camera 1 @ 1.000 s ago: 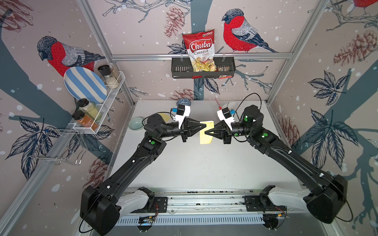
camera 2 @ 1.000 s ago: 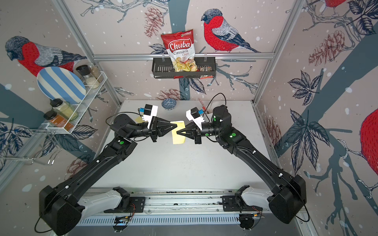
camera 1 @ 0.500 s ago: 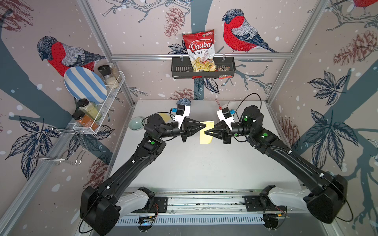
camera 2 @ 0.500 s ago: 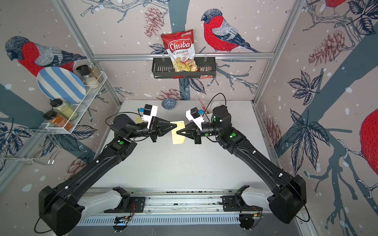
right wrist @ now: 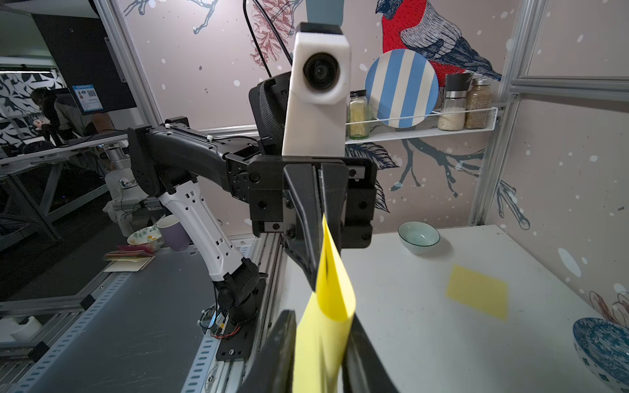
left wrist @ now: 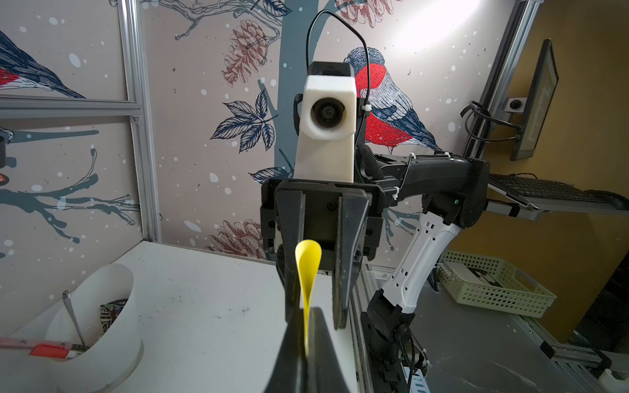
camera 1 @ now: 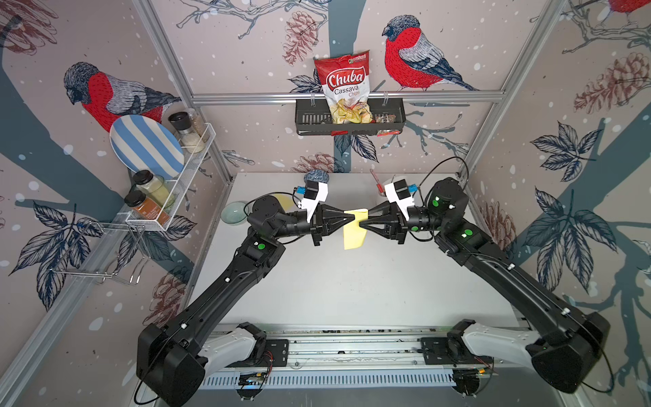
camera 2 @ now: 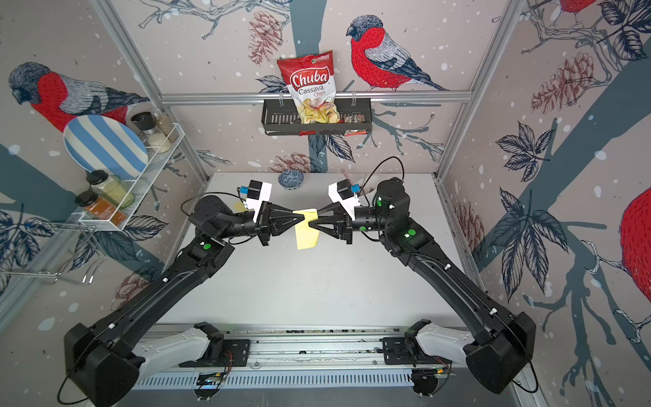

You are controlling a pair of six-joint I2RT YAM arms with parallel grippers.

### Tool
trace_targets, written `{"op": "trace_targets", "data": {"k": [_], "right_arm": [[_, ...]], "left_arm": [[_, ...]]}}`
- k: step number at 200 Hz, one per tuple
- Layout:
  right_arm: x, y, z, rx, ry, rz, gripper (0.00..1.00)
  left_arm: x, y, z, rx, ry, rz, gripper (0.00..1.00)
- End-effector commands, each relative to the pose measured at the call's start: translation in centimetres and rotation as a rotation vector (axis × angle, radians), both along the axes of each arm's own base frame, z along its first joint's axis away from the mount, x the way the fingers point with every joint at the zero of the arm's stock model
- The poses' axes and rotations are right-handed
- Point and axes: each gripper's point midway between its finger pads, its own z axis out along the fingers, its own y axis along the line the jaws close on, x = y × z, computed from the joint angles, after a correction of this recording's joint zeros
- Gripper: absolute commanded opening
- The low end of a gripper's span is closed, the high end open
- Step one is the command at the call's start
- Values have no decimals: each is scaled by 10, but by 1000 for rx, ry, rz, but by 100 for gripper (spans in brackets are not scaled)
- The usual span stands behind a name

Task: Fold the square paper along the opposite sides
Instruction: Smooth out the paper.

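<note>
Two high eyes, two wrist eyes
We look down on the whole table [camera 1: 352, 289] in both top views; close in, our wrist views face each other across the yellow paper [left wrist: 307, 258].

Part of yellow paper [right wrist: 326, 323] and of blue bowl [right wrist: 600, 350] past the edge

Both top views: even, diffuse light, fairly bright. Shadows on table [camera 1: 352, 289] are soft & weak, w/ wide-angle stretch twd corners. Left wrist view: hot glare patch on wall [left wrist: 439, 30], blown to white. Right wrist view: room [right wrist: 51, 153] beyond the cell is dim. Yellow paper [right wrist: 325, 333] close to lens is out of focus, and the flat yellow sheet [right wrist: 478, 292] also looks soft.
</note>
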Motion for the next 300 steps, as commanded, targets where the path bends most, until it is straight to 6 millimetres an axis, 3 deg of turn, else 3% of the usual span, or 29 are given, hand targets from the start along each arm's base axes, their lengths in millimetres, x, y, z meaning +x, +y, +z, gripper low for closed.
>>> {"op": "trace_targets", "data": {"k": [1, 85, 109, 163, 177, 194, 300], "right_arm": [[1, 1, 3, 7, -12, 3, 27], [-1, 2, 7, 21, -22, 22, 13], [-1, 1, 6, 20, -23, 24, 0], [-2, 0, 6, 20, -33, 13, 0], [0, 0, 7, 21, -37, 6, 12], [1, 0, 9, 24, -42, 3, 16], [5, 3, 3, 13, -20, 6, 18]], "left_arm": [[-4, 0, 5, -8, -35, -12, 0], [0, -2, -2, 8, -16, -11, 0], [2, -2, -3, 10, -18, -1, 0], [6, -3, -10, 39, -8, 16, 0], [5, -2, -9, 37, -12, 17, 0], [5, -2, -9, 35, -14, 16, 0], [0, 0, -3, 24, -32, 14, 0]]}}
